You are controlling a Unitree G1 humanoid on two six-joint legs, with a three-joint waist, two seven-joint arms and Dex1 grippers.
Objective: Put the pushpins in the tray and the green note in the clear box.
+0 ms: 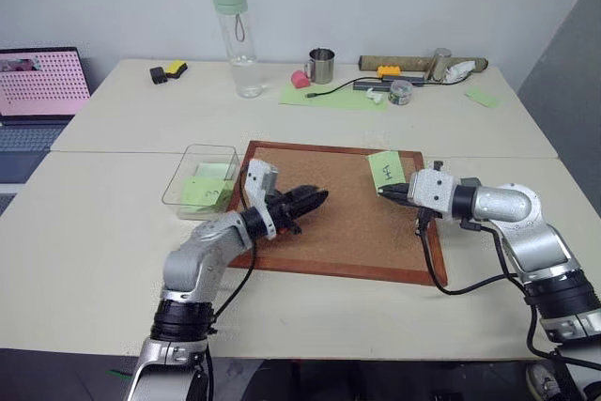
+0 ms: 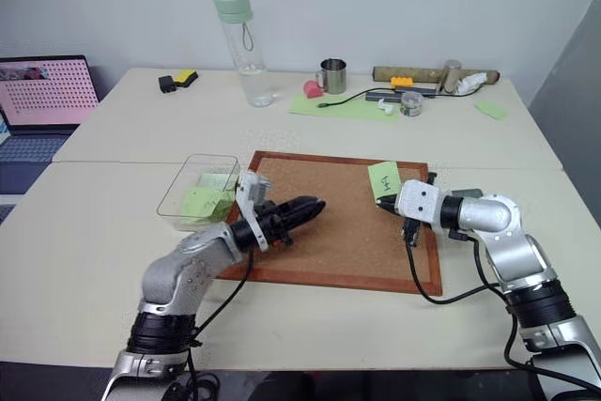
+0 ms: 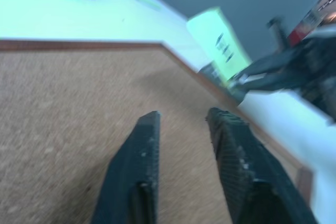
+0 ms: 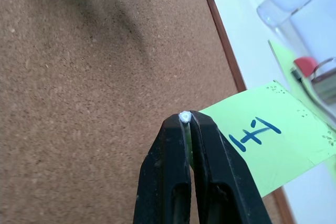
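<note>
While the right gripper (image 4: 185,121) hangs above the right part of the corkboard (image 1: 347,232), its two black fingers are pressed together on one edge of the green note (image 4: 265,142), and a small pale pin head (image 4: 185,116) sits right at the fingertips, wedged between them beside the note. That note, marked with a dark "H"-like stroke, stands lifted clear of the cork, tilted up from the gripper's tip near the board's far right corner. Over the left part of the board the left gripper (image 1: 317,197) points across toward the right one, its fingers (image 3: 144,150) a moderate gap apart with nothing between them. Just beside the board's left edge rests the clear box (image 1: 199,180), with other light-green notes lying inside it. I cannot make out which thing on the table is the tray.
</note>
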